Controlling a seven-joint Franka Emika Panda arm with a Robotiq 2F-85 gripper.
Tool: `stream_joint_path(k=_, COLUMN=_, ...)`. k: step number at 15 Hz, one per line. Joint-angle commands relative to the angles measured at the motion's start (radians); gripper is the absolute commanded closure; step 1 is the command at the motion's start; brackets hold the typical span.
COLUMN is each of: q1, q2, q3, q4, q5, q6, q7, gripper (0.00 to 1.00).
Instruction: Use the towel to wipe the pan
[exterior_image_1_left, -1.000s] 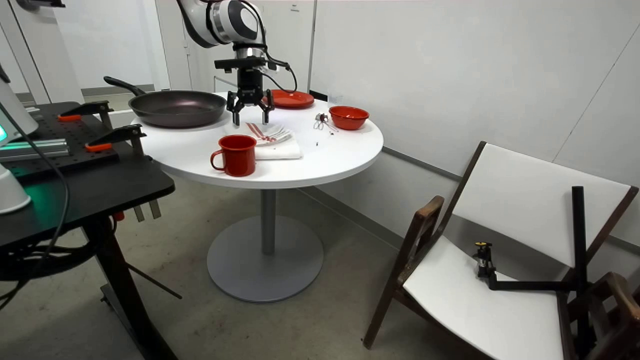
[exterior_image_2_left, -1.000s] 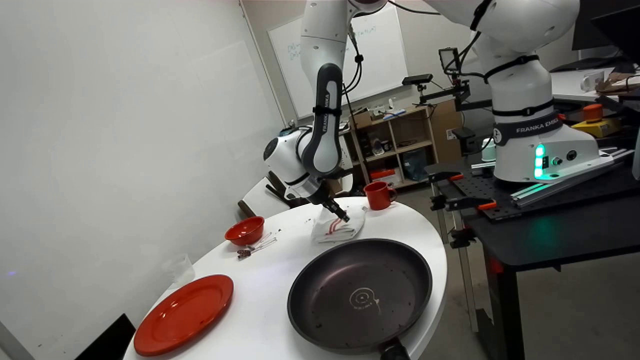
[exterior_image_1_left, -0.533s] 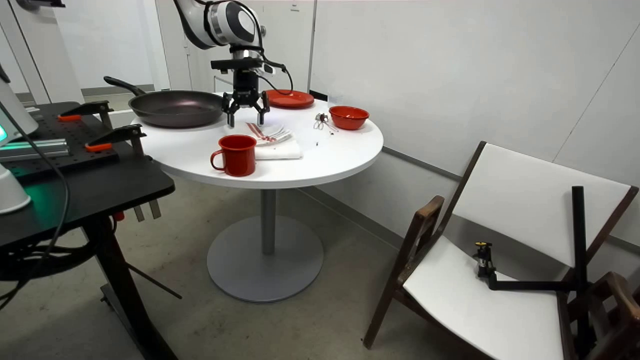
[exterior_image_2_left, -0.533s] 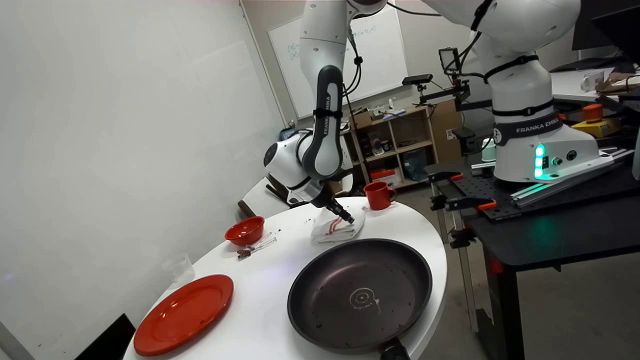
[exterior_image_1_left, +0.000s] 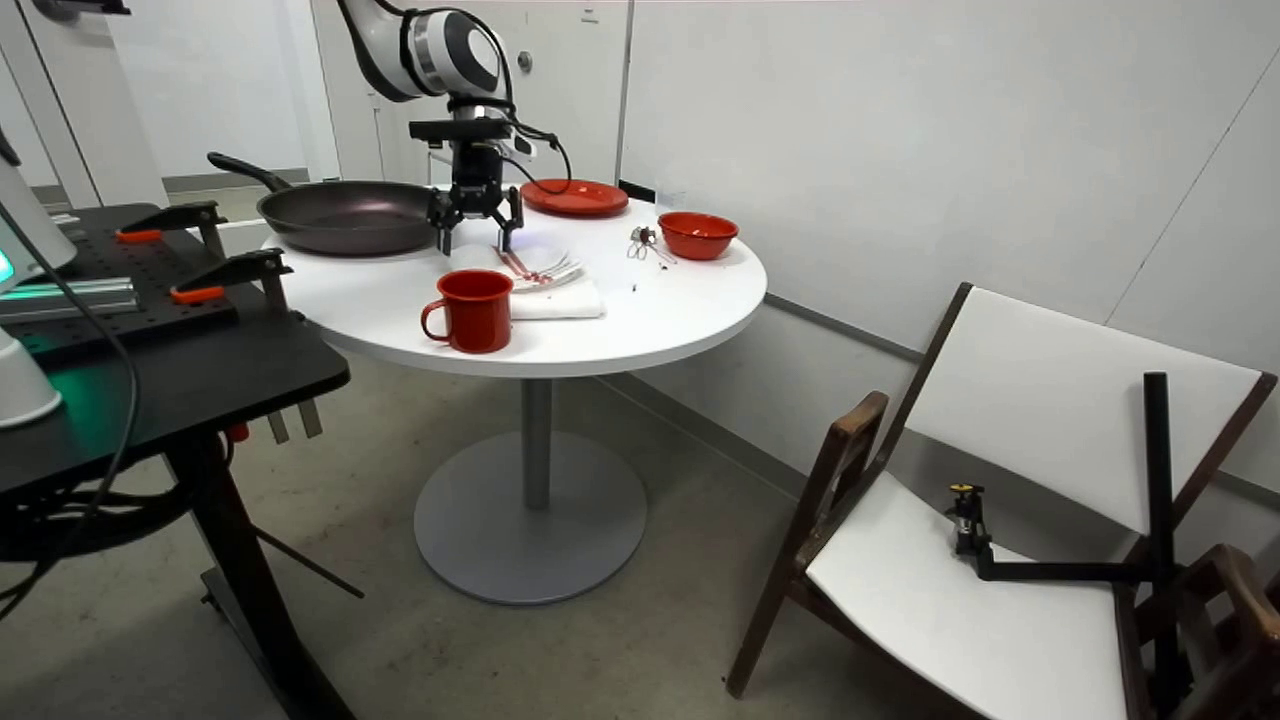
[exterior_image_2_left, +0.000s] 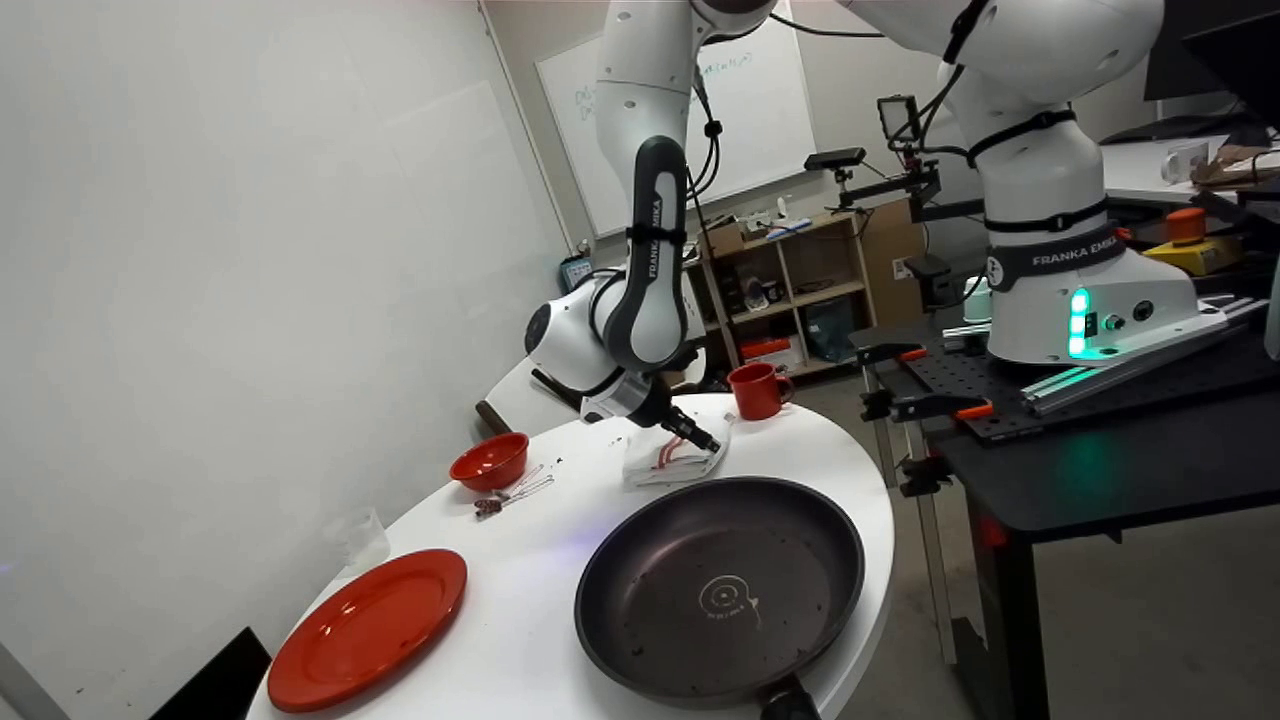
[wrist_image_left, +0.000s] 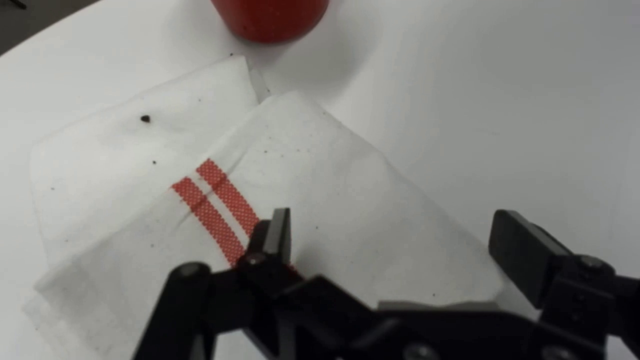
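My arm (exterior_image_1_left: 455, 52): has just slid a little left in an exterior view, bringing my gripper (wrist_image_left: 392, 237) to the left end of the towel (wrist_image_left: 340, 190) as seen there; I judge I am lining up a pinch, so wiping is not yet begun.
White table (exterior_image_2_left: 520, 600): lower middle of an exterior view, bearing everything here.
Pan (exterior_image_2_left: 720, 600): lower right of centre there, rim near the towel; the cloth must clear that rim on its way in.
Red plate (exterior_image_2_left: 370, 630): lower left, well apart from my work.
Towel: folded, red-striped, left and centre of the wrist view, on the table, unheld.
Red bowl (exterior_image_2_left: 490, 462): left of centre in an exterior view, out of my way.
Red mug (wrist_image_left: 270, 20): top of the wrist view, just beside the towel; a wide drag might knock it.
My fingers (wrist_image_left: 520, 255): wide apart, one over the towel, one by its right corner; whether either touches, I cannot tell.
Dark specks (wrist_image_left: 145, 118): upper left of the wrist view, on the towel.
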Motion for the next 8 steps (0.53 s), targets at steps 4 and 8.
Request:
stream_joint_path(k=4, q1=0.009, q2=0.053, q3=0.014, q4=0.048, q5=0.012, q6=-0.034, q7=0.013, gripper=0.0)
stream_joint_path(k=8, q1=0.005, q2=0.095, q3=0.016, q4=0.077, q5=0.016, q6=-0.032, q7=0.006, gripper=0.0)
